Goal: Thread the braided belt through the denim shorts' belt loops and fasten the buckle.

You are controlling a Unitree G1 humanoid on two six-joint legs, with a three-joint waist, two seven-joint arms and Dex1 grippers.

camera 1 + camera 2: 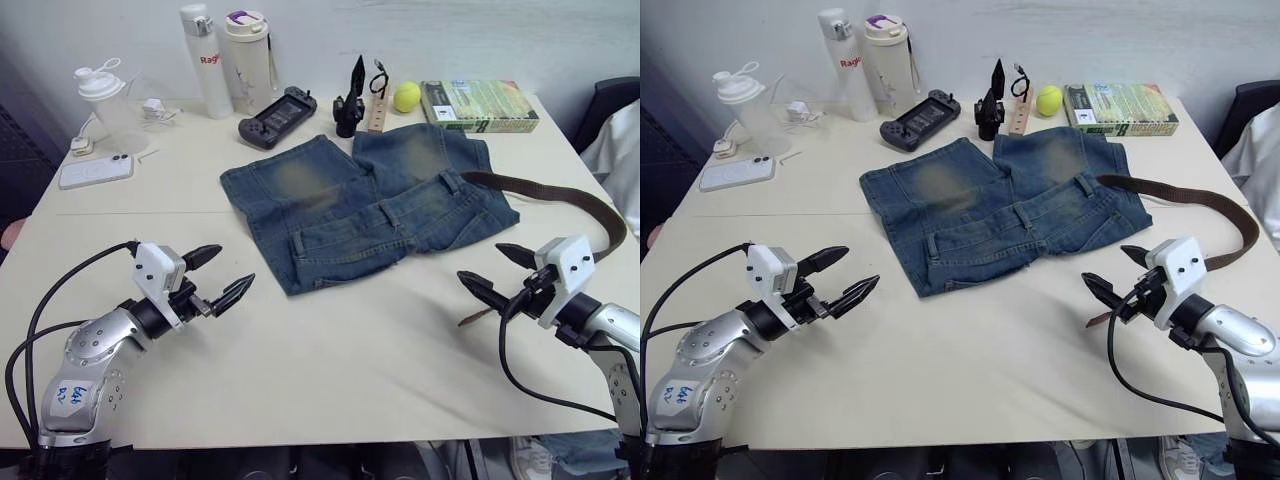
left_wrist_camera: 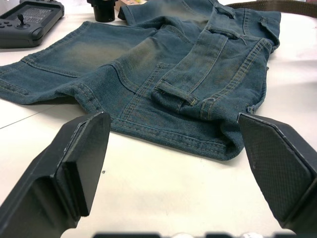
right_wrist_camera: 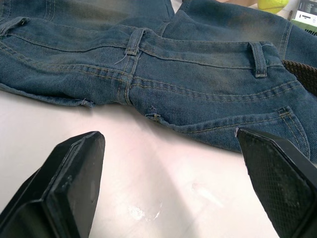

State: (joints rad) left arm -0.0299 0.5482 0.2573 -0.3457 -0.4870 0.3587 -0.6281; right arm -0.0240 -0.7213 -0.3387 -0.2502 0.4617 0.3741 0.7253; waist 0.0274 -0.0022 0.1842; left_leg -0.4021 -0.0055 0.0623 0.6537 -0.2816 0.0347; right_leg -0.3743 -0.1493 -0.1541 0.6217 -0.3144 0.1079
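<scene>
The denim shorts (image 1: 360, 205) lie flat mid-table, waistband toward me. Belt loops (image 2: 173, 94) (image 3: 257, 59) stand along the waistband with nothing through them. The braided belt (image 1: 560, 192) runs from the shorts' right waist corner, curves along the table's right side and ends in a tan tip (image 1: 474, 318) under my right gripper. I cannot see the buckle. My left gripper (image 1: 236, 264) hovers open over bare table, left of the shorts' near corner. My right gripper (image 1: 479, 261) hovers open, just in front of the shorts' right side.
Along the back edge stand a shaker bottle (image 1: 108, 100), two tall bottles (image 1: 225, 60), a game controller (image 1: 277, 116), a black stand (image 1: 349, 105), a tennis ball (image 1: 407, 96) and a book (image 1: 478, 106). A phone (image 1: 95, 171) lies at the far left.
</scene>
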